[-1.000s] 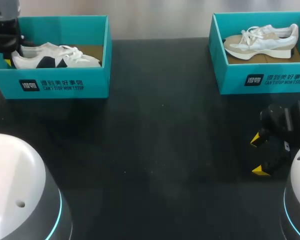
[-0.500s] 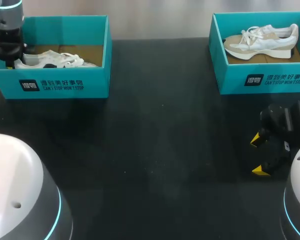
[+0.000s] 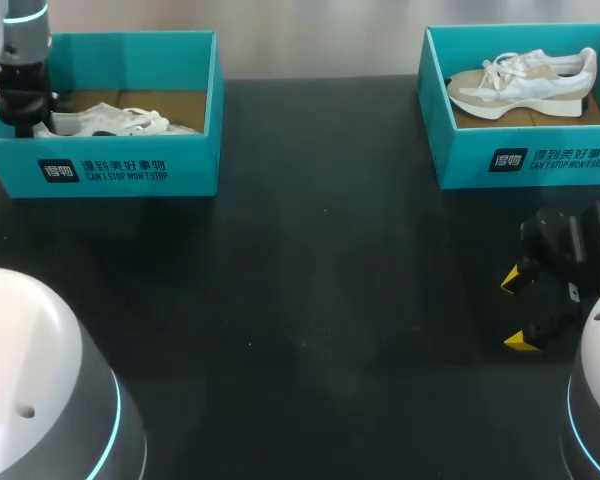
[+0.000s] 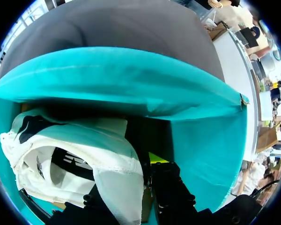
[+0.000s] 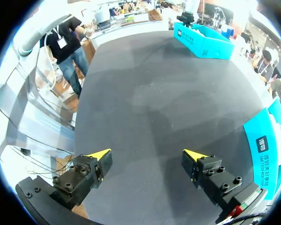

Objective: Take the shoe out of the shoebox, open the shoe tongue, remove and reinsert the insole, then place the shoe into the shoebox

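A white shoe with black patches [image 3: 120, 122] lies inside the teal shoebox [image 3: 120, 170] at the table's back left. My left gripper [image 3: 25, 122] stands at the box's left end, shut on the shoe's heel. In the left wrist view the heel collar of the shoe [image 4: 75, 150] sits between the fingers of my left gripper [image 4: 141, 169], close to the box's inner wall [image 4: 131, 79]; only one yellow tip shows. My right gripper [image 3: 520, 310] hangs open over the table at the right, nothing between its fingers [image 5: 147, 157].
A second teal shoebox [image 3: 525, 160] with a beige and white shoe [image 3: 525, 82] stands at the back right, just beyond my right gripper. In the right wrist view the left shoebox [image 5: 203, 42] appears far across the dark tabletop [image 3: 310, 300].
My left gripper has lowered the shoe a little further down in the box. The right arm has not moved.
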Controlling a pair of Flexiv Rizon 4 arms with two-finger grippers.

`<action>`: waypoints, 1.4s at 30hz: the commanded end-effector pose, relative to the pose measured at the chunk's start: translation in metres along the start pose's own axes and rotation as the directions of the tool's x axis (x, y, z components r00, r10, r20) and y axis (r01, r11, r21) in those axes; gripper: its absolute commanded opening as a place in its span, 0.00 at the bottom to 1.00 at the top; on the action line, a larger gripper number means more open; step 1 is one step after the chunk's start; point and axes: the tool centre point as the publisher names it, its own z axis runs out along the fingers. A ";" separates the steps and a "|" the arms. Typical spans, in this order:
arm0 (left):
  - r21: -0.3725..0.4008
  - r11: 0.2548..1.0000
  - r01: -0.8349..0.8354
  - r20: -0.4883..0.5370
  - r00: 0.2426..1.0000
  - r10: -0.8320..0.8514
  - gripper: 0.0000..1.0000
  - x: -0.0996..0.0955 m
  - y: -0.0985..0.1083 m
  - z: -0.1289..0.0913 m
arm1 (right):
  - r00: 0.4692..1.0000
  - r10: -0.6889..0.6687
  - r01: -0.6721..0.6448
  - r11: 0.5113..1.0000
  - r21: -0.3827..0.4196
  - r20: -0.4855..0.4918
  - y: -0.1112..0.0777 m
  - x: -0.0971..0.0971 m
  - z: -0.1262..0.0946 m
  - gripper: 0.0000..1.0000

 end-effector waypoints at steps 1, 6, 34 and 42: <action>0.003 1.000 -0.004 0.011 1.000 0.004 0.31 0.000 0.001 0.001 | 1.000 0.001 -0.001 1.000 0.003 0.002 0.000 0.001 0.001 1.00; 0.011 1.000 -0.015 0.023 1.000 0.015 0.41 -0.001 0.000 0.000 | 1.000 0.001 -0.001 1.000 0.003 0.002 0.000 0.001 0.001 1.00; -0.055 0.997 -0.063 0.056 0.996 0.066 1.00 0.002 -0.031 -0.119 | 1.000 0.001 -0.001 1.000 0.003 0.002 0.000 0.001 0.001 1.00; -0.056 0.995 -0.078 0.076 0.994 0.082 1.00 0.012 -0.053 -0.163 | 1.000 0.001 -0.001 1.000 0.003 0.002 0.000 0.001 0.001 1.00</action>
